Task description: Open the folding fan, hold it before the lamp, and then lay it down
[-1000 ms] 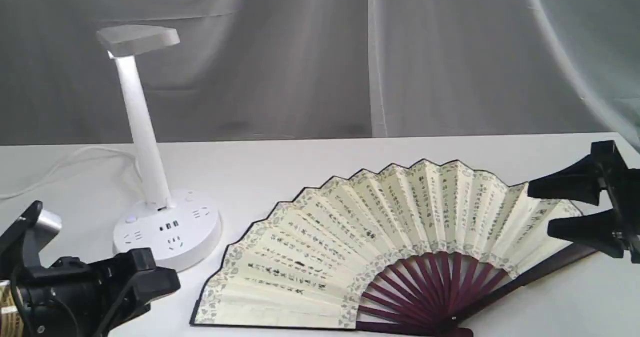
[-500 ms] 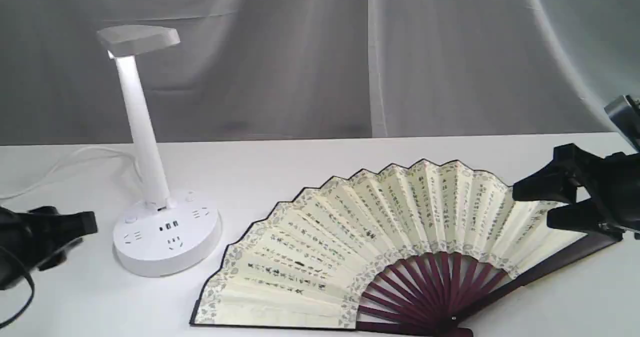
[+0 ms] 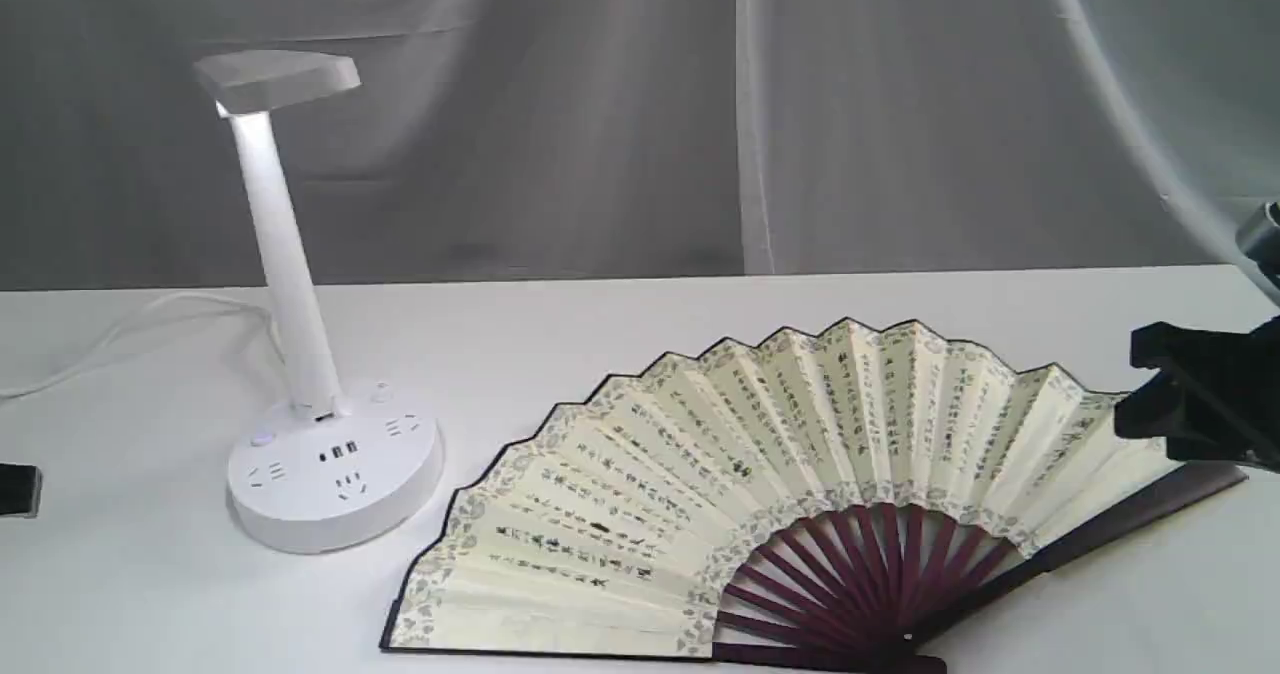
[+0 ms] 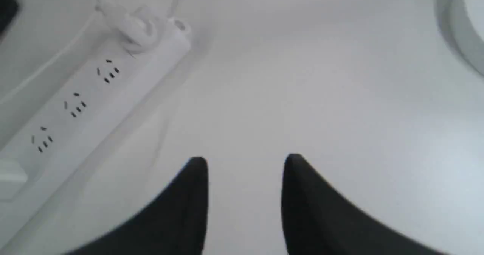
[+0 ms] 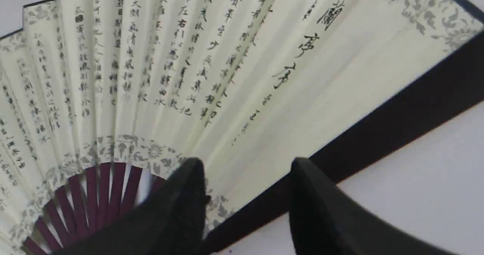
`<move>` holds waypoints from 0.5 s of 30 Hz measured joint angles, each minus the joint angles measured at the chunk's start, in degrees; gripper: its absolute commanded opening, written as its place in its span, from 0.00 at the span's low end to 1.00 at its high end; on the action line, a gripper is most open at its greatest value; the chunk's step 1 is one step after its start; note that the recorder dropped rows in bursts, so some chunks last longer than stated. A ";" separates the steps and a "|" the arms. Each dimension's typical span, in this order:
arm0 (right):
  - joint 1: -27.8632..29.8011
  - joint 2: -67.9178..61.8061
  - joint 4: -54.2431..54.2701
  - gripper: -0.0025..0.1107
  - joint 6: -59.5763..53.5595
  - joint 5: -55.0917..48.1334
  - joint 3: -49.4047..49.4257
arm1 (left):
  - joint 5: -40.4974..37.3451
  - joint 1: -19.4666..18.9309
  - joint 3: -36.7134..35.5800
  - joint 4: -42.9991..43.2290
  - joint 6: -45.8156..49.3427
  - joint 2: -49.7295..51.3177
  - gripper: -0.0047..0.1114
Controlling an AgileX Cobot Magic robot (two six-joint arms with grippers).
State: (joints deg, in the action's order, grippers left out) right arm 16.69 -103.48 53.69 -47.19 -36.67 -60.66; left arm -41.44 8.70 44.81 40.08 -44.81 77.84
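Exterior view shows the fan (image 3: 760,484) spread fully open and lying flat on the table (image 3: 600,334), with its pivot toward the camera and its leaf arching away. It lies to the right of the lamp (image 3: 300,354). The lamp's round base stands near the fan's left edge without touching it, and the cord (image 3: 130,329) trails off to the left. The right gripper (image 5: 247,163) hangs at the fan's right end, jaws apart with nothing between them. Its wrist view looks down on the calligraphy and the dark outer edge, but I cannot tell whether it touches the fan. The left gripper (image 4: 245,162) is likewise spread and empty. It is over bare table beside a white power strip (image 4: 75,103), well apart from the fan.
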 measured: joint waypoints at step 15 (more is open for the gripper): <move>-9.93 10.27 -33.88 0.26 27.35 -0.06 0.10 | 2.74 0.00 0.49 -17.61 15.87 0.00 0.04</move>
State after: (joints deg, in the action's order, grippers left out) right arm 6.75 -93.21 19.81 -19.84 -36.73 -60.56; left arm -38.69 8.70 45.30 22.47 -28.94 77.84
